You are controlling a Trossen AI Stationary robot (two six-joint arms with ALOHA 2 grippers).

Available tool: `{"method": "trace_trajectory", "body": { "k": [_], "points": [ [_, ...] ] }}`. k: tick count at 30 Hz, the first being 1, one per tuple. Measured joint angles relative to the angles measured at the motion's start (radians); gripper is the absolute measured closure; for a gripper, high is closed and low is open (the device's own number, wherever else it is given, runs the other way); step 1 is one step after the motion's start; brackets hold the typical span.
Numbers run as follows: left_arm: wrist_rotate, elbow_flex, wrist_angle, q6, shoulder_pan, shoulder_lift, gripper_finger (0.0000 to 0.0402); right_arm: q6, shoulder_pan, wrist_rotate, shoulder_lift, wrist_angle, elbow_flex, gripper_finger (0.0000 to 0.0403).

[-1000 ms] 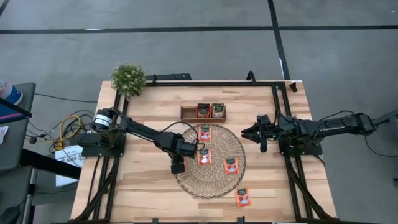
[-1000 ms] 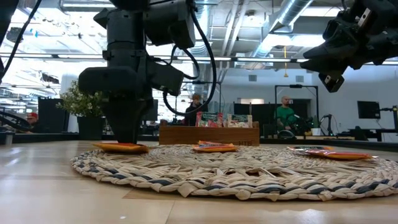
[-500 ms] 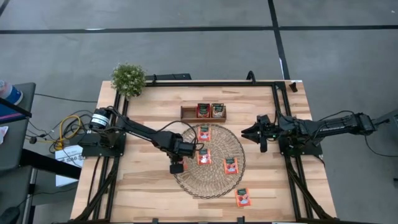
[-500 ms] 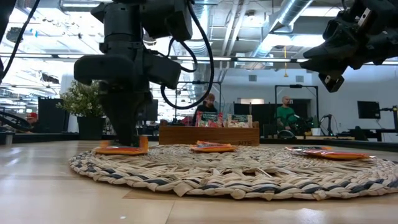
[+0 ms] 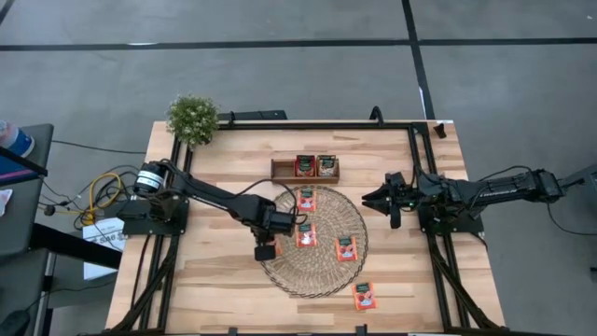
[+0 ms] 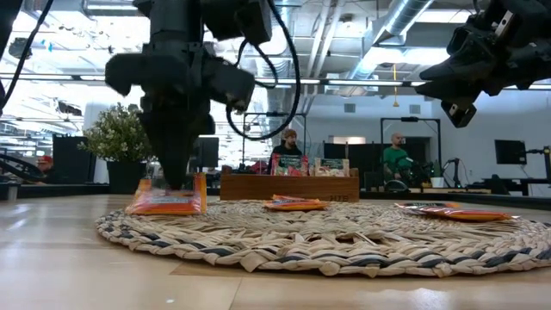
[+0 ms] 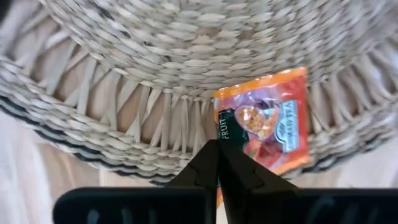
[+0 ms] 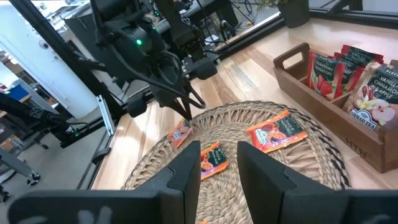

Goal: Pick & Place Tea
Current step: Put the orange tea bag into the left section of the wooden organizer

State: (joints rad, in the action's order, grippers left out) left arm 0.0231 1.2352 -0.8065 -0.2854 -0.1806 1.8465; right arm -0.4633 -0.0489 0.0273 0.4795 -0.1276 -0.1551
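Several red-orange tea sachets lie flat on the round woven mat (image 5: 326, 266), among them one at the centre (image 5: 307, 235) and one toward the right (image 5: 345, 248). Another sachet (image 5: 365, 296) lies on the table near the front edge. My left gripper (image 5: 267, 250) stands at the mat's left rim, pointing down and shut on one tea sachet (image 7: 267, 124), which the low view (image 6: 168, 198) also shows. My right gripper (image 8: 217, 174) waits open at the table's right side, off the mat. My left gripper pinches the sachet between its two fingers at the edge by the dark green band (image 7: 222, 134). The fingers come from above, pointing down. The sachet hangs tilted below them, its lower edge (image 6: 138, 209) at the mat's surface. Whether that edge still rests there I cannot tell.
A small wooden tray (image 5: 280, 169) at the far side of the mat holds several upright sachets (image 5: 315, 166). A potted plant (image 5: 192, 118) stands at the far left corner. Bare tabletop lies left of and in front of the mat.
My left gripper has shut on the sachet at the mat's left rim and has risen a little. The sachet, flat on the mat before, now stands tilted with its gripped edge raised and its other edge low at the mat.
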Motion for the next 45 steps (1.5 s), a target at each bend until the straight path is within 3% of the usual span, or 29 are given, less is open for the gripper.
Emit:
{"method": "trace_trajectory", "body": {
  "k": [6,14,20,26,35,45],
  "points": [
    [-0.007,0.126,-0.142,0.046,0.006,-0.001,0.0401,0.0,0.0,0.0,0.0,0.0,0.0,0.0305],
    [-0.184,0.346,-0.369,0.189,0.067,-0.001,0.0402,0.0,0.0,0.0,0.0,0.0,0.0,0.0305],
    [-0.322,0.463,-0.396,0.351,0.178,-0.001,0.0401,0.0,0.0,0.004,0.0,0.0,0.0,0.0305],
    [-0.409,0.501,-0.369,0.535,0.31,-0.002,0.0401,0.0,0.0,0.024,0.0,0.0,0.0,0.0305],
    [-0.394,0.501,-0.289,0.698,0.451,0.006,0.0401,0.0,0.0,0.056,0.0,0.0,0.0,0.0305],
    [-0.353,0.501,-0.284,0.749,0.475,0.078,0.0401,0.0,0.0,0.056,0.0,0.0,0.0,0.0305]
  ]
}}
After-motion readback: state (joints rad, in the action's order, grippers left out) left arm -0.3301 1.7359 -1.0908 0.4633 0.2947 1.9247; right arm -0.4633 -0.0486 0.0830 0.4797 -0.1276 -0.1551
